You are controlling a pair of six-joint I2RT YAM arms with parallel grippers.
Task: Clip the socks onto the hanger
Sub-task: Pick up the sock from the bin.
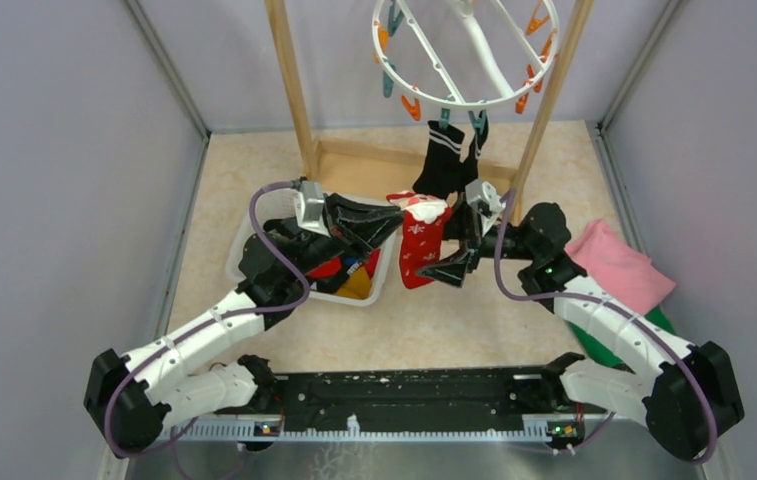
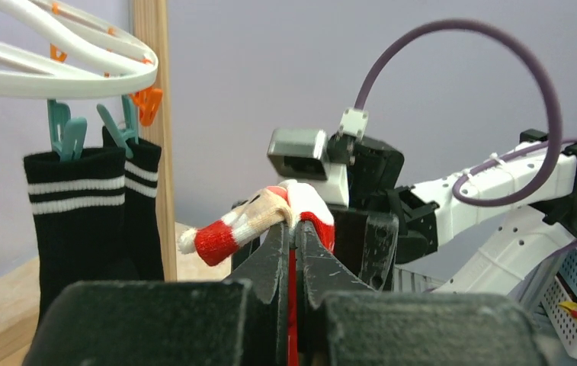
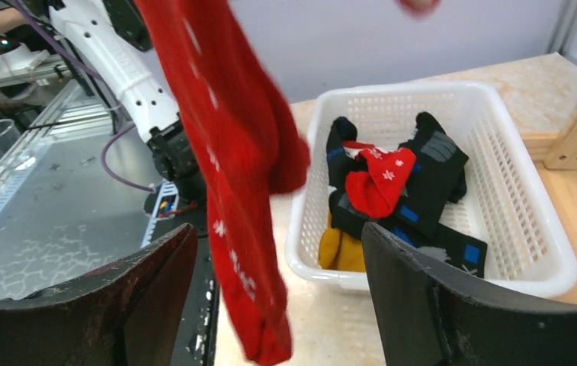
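Red sock [image 1: 421, 248] hangs pinched in left fingers [image 2: 268, 263], between spread right fingers [image 3: 441, 305].

Slim white-shelled left arm [image 1: 194, 335] and matching right arm [image 1: 619, 330], bulky black housings at the joints. Looped purple cable [image 1: 255, 225] along each. Matte black left gripper [image 1: 399, 222] and right gripper [image 1: 459, 245], wedge-shaped fingers flecked with pale scuffs. Grey box camera [image 1: 311, 205] behind each gripper.

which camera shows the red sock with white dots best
Top external: the whole red sock with white dots hangs from the left claw. Left wrist shows only its red-and-white cuff pinched in the shut claw; right wrist shows its lower part close up, blurred, top cut off.
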